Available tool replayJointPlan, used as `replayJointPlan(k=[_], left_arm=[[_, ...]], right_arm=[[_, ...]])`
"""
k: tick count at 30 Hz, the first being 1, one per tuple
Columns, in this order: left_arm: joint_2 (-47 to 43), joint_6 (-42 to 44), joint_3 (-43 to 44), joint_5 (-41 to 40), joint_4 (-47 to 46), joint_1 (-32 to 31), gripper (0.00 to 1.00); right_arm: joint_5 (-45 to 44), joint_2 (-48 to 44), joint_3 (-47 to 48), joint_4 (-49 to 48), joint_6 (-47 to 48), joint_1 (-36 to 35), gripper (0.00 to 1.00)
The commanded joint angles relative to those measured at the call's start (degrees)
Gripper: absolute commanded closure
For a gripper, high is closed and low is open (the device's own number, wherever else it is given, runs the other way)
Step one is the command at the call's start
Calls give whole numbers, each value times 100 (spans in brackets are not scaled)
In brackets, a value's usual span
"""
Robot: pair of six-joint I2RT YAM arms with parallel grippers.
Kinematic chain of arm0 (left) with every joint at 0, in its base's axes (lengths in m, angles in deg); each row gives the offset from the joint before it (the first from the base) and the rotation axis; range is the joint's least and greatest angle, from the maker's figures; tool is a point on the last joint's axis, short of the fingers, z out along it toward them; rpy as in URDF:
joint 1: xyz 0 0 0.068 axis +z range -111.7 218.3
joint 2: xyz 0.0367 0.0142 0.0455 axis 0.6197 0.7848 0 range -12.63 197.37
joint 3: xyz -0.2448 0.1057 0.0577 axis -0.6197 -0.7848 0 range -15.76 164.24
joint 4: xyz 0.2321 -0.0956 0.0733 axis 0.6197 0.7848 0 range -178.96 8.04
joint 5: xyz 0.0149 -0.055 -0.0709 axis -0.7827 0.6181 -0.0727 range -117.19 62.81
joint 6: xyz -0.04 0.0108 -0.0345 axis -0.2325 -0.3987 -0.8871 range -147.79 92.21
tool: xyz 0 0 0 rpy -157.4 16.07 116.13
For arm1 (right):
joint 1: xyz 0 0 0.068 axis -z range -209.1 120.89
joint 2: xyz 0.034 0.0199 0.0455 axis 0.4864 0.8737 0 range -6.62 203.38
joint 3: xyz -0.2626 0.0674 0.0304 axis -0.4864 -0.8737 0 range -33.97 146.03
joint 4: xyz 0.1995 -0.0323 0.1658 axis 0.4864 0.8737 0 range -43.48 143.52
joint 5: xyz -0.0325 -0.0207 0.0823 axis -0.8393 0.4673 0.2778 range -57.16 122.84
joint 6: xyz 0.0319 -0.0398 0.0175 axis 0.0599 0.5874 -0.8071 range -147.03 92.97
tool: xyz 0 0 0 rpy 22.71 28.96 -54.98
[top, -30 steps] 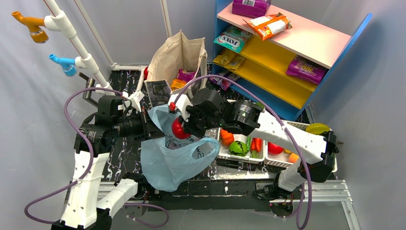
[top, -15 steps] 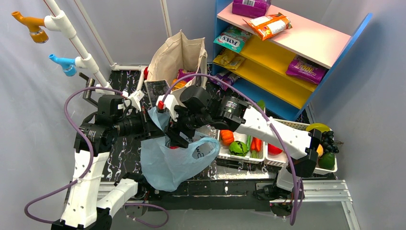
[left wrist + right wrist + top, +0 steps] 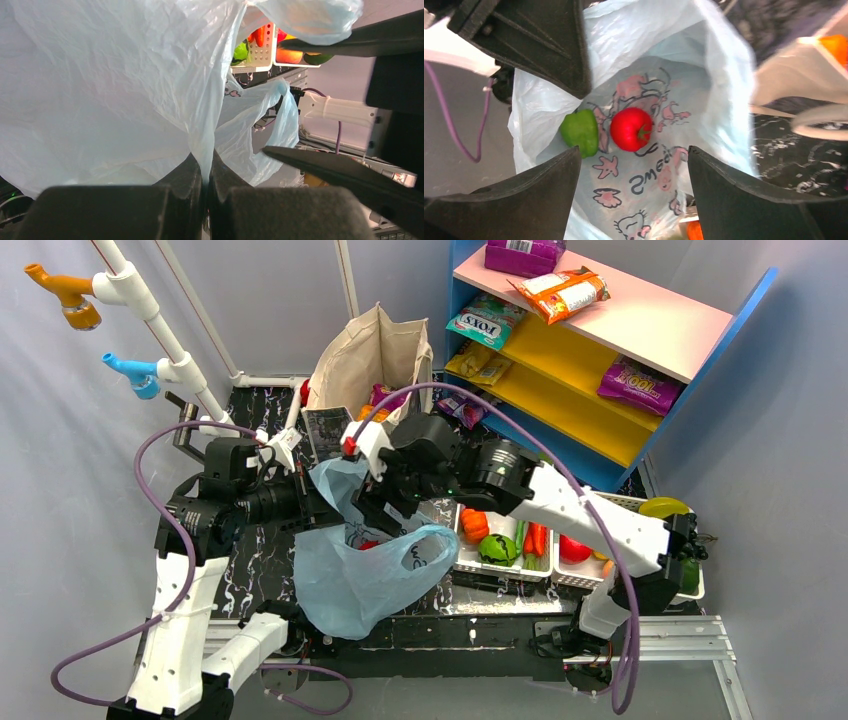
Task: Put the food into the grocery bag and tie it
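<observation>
From above, the grocery bag (image 3: 360, 580) hung at the near-left part of the dark marbled table (image 3: 255, 560) – a thin, crinkled, half-transparent light-blue film with a drawing printed on its side. The left gripper (image 3: 322, 503) was at its upper rim, and the right gripper (image 3: 372, 518) stood over its mouth, pointing down into it. Behind them stood a stiff beige canvas tote (image 3: 370, 355). To the right were two white perforated baskets (image 3: 505, 575) with glossy vegetables, in front of a shelf (image 3: 610, 340) with pink, yellow and blue boards.

In the left wrist view, the two black padded fingers (image 3: 175, 187) were clenched together on a fold of the bag film, which rose from between them in soft wrinkles and filled most of the picture.

In the right wrist view, the black wedge-shaped fingers (image 3: 744, 200) stood far apart and grasped nothing. Between them one looked into the open bag. On its bottom lay a smooth, round red tomato (image 3: 631, 129), and just beside it, on the left, a lumpy green pepper (image 3: 580, 131). I could not tell whether the two touched — pink cartoon figures and dark letters were printed on the film around them
</observation>
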Motion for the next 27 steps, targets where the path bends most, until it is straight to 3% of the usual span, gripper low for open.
replayJointPlan(k=[1, 11, 27], left_arm=[[11, 35, 47, 93, 21, -21, 100], [55, 48, 11, 137, -51, -21, 100], [17, 76, -27, 129, -19, -25, 100]], right_arm=[[-995, -680, 40, -262, -51, -19, 15], [-2285, -1678, -1049, -327, -700, 320, 13], [-2161, -2300, -2464, 82, -2480, 1988, 15]])
